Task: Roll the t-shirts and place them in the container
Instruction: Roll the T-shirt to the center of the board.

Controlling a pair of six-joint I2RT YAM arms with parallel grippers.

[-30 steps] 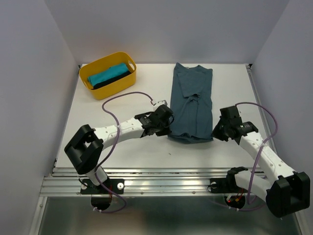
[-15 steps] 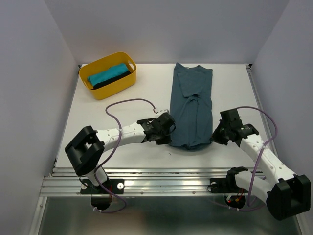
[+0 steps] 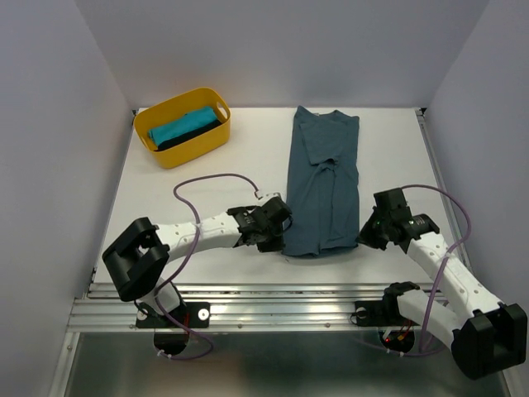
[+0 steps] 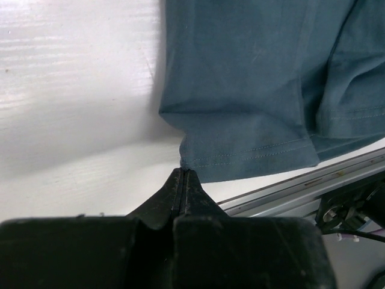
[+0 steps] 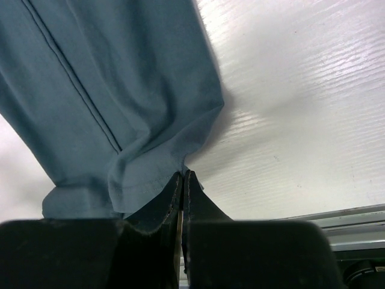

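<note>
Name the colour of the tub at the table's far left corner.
The tub is plain yellow, best seen in the top external view.

Slate-blue t-shirt (image 3: 322,178) lies flat lengthwise on the white table (image 3: 207,194), collar at the far end. Left gripper (image 3: 279,225) and right gripper (image 3: 369,232) are at its near corners. Yellow tub (image 3: 183,155) far left holds a turquoise shirt (image 3: 176,126) and a black shirt (image 3: 201,134).

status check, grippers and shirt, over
Left gripper shut on blue shirt, near-left hem corner. Right gripper shut on its near-right corner. Shirt lying flat, unrolled. Nothing in the way; yellow tub far back left.
</note>
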